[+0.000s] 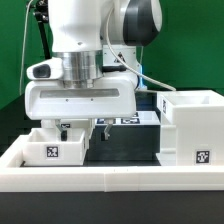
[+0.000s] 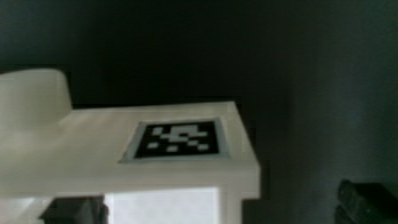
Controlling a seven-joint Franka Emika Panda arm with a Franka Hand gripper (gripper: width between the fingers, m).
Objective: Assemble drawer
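Note:
A small white drawer tray [image 1: 50, 147] with a square tag on its front sits at the exterior view's left, just behind the border wall. In the wrist view the tray [image 2: 107, 135] fills the lower part, showing its tag [image 2: 178, 140] and a rounded white knob [image 2: 32, 92]. My gripper [image 1: 83, 128] is low over the tray's right end, jaws apart. One finger [image 2: 71, 210] is over the tray and the other [image 2: 363, 198] is outside it, so the gripper [image 2: 217, 205] straddles a tray wall. The tall hollow case [image 1: 195, 125] stands at the right.
The low white border wall [image 1: 110, 180] runs across the front. The marker board [image 1: 128, 121] lies behind the gripper. Another white part [image 1: 150, 103] shows partly behind the arm. Dark table surface [image 1: 125, 145] lies between tray and case.

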